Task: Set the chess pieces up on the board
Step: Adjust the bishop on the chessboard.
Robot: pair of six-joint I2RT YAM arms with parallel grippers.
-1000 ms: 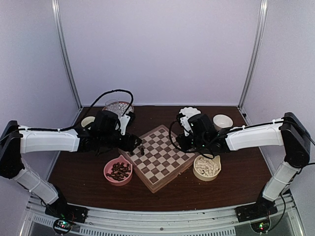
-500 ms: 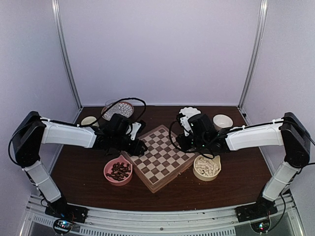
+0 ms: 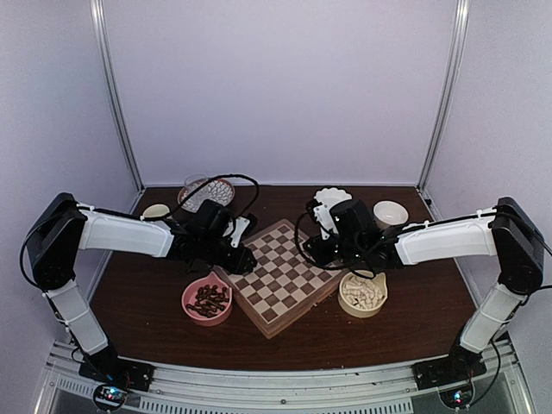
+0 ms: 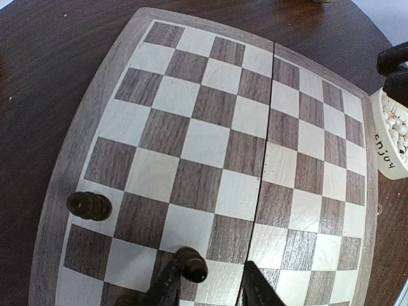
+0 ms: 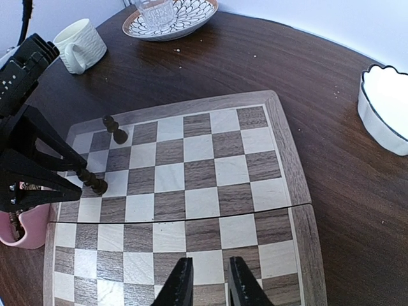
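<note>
White arm shells [image 3: 121,235], black joints [image 3: 52,246], black cables [image 3: 244,179]

one word readable: "enjoy", dark handwritten-style letters, turned sideways, on outer wall of cream bowl [image 4: 390,152], at 3 o'clock edge of left wrist view. last letter unclear. no other text, numbers, brands legible.
</note>
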